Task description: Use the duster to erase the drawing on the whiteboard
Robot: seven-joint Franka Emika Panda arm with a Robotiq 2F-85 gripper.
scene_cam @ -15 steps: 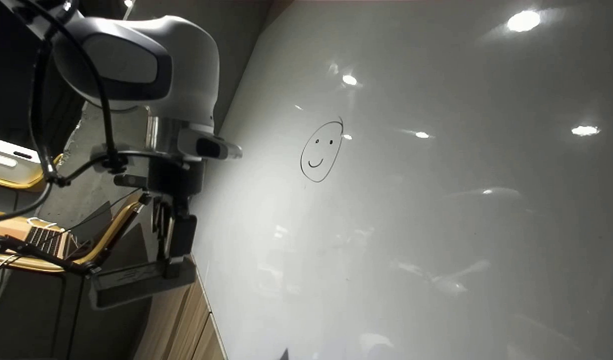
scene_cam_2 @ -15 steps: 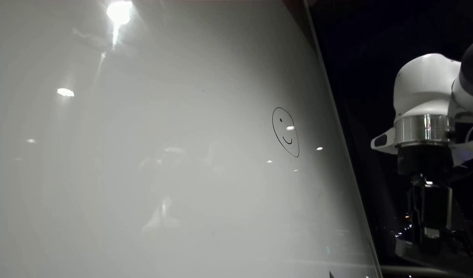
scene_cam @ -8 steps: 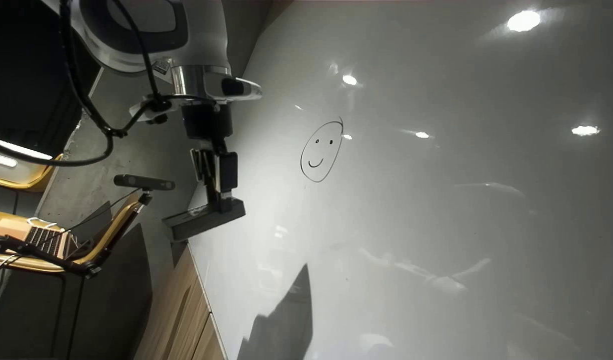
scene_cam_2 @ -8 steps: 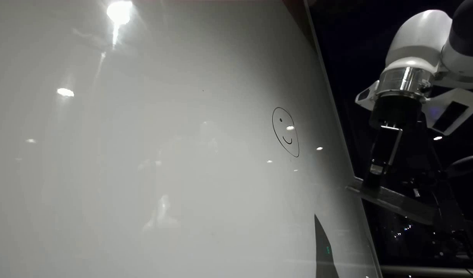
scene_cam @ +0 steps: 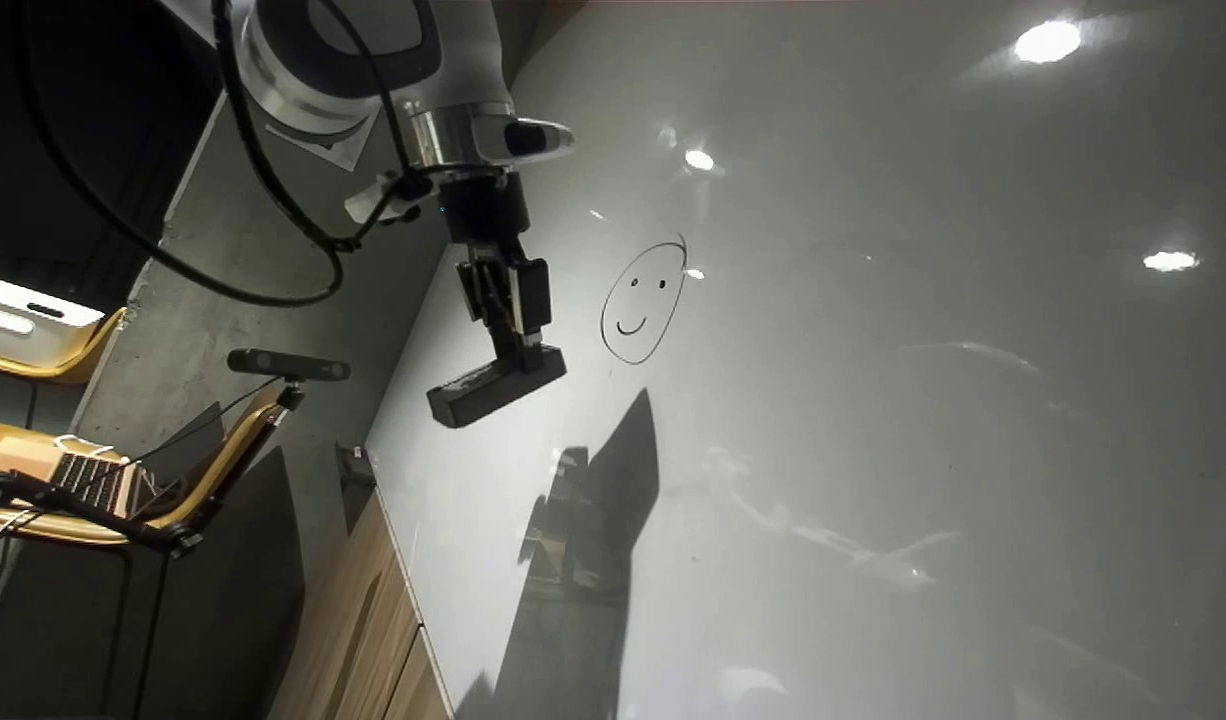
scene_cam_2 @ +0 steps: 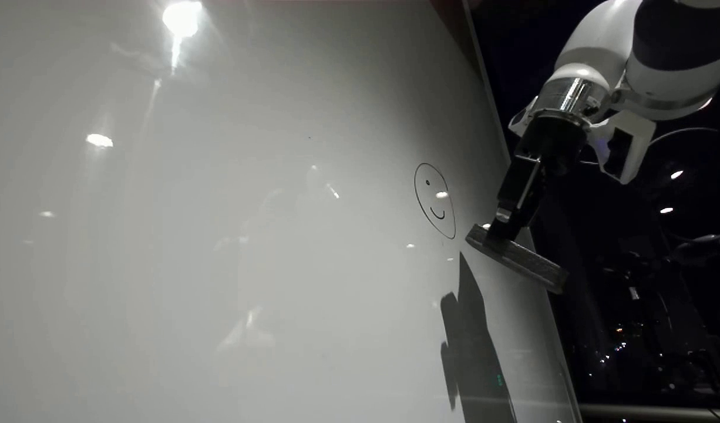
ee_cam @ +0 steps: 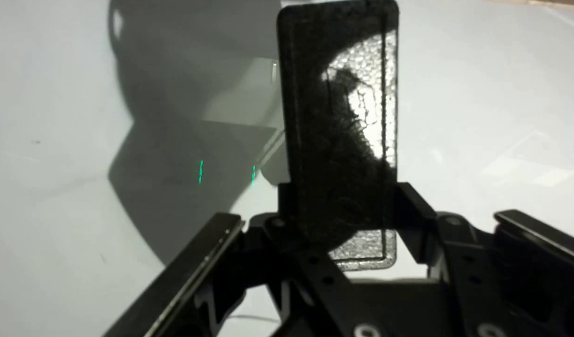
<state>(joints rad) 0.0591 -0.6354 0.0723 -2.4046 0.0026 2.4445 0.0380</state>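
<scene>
My tool (ee_cam: 347, 206) was pinching the duster (ee_cam: 337, 135) across its width; in the wrist view, contact was made on both long edges. The clamping point lay nearer one end, and the longer portion of the duster projected beyond it. In both exterior views the duster sat crosswise at the tip of the tool, tilted, with its short end raised and facing the side where the drawing (scene_cam: 644, 303) lay. The drawing, an oval outline with two eyes and a mouth, was located on the whiteboard (scene_cam: 1023, 480), outside the grip, appearing near that short end and mostly higher than the duster. A dark shadow (scene_cam: 598, 560) fell on the whiteboard below the drawing, apart from the duster.
</scene>
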